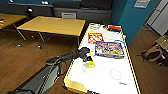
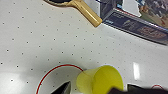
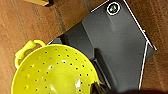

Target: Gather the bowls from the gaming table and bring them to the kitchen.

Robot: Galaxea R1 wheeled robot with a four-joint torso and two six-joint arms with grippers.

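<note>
A marked circle is seen as a faint pale ring on the white top of the gaming desk, near the front end. Another pale ring lies at about nine o'clock from it, well apart; it is a marked circle too. A small yellow cup is placed at this ring, and the left tool is held just over the cup. In the left wrist view the cup is seen between the dark tool tips, which are spread apart and not closed on it. At twelve o'clock from the first ring, two colourful game boxes lie flat. A yellow colander with holes is seen in the right wrist view, over a brown wooden floor. The right tool is clenched on the colander.
</note>
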